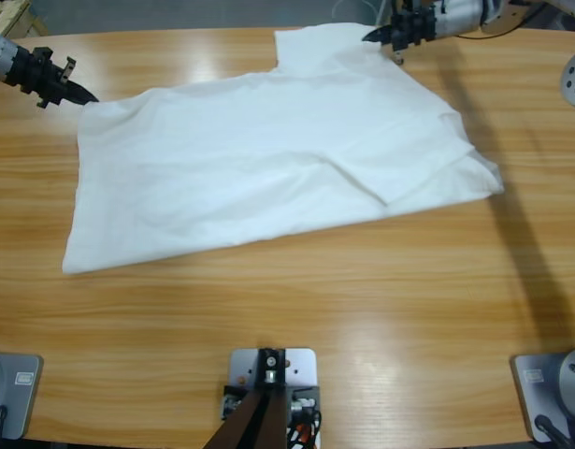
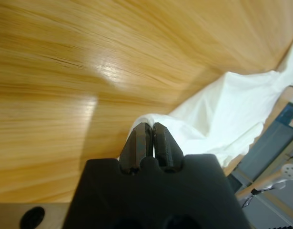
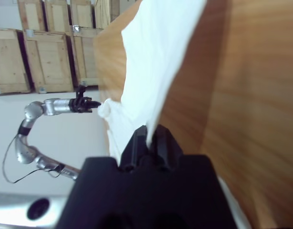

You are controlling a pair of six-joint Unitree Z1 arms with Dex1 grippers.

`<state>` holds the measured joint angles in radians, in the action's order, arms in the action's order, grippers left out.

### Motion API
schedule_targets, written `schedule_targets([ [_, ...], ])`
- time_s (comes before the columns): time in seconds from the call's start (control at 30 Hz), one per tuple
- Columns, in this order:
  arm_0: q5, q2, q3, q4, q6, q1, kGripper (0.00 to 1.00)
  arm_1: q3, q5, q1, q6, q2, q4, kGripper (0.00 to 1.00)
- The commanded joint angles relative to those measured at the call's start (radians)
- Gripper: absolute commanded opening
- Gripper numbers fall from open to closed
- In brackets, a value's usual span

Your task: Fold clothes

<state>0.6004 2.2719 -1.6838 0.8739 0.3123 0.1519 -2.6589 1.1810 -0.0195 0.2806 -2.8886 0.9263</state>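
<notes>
T-shirt (image 1: 268,168) lies spread on the counter (image 1: 362,318), left tool (image 1: 81,96) and right tool (image 1: 376,36) each clamped on a far corner; next, likely carrying that edge forward together.

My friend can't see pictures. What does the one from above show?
A white T-shirt lies partly folded on a wooden table. The left gripper pinches one corner and the right gripper pinches the far edge.
</notes>
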Motion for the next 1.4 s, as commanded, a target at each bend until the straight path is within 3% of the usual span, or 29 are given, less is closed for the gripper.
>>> schedule_targets([
  [0.03,0.029,-0.075,-0.001,0.1,-0.035,0.03,0.0,-0.579,0.042,-0.018,-0.105,0.059,0.17,0.0],
  [0.37,0.033,-0.168,0.056,0.191,-0.108,0.072,0.0,-0.578,0.065,-0.019,-0.141,0.172,0.287,0.0],
  [0.7,0.066,-0.222,0.133,0.216,-0.136,0.077,0.0,-0.578,0.045,-0.019,-0.409,0.247,0.672,0.0],
  [0.9,0.075,-0.226,0.176,0.243,-0.157,0.094,0.0,-0.545,0.041,-0.02,-0.428,0.281,0.689,0.0],
  [1.1,0.074,-0.221,0.18,0.27,-0.188,0.147,0.0,-0.392,0.032,-0.02,-0.444,0.309,0.69,0.0],
  [1.4,0.065,-0.219,0.211,0.275,-0.219,0.153,0.0,0.026,-0.124,-0.01,-0.583,0.49,0.686,0.0],
])
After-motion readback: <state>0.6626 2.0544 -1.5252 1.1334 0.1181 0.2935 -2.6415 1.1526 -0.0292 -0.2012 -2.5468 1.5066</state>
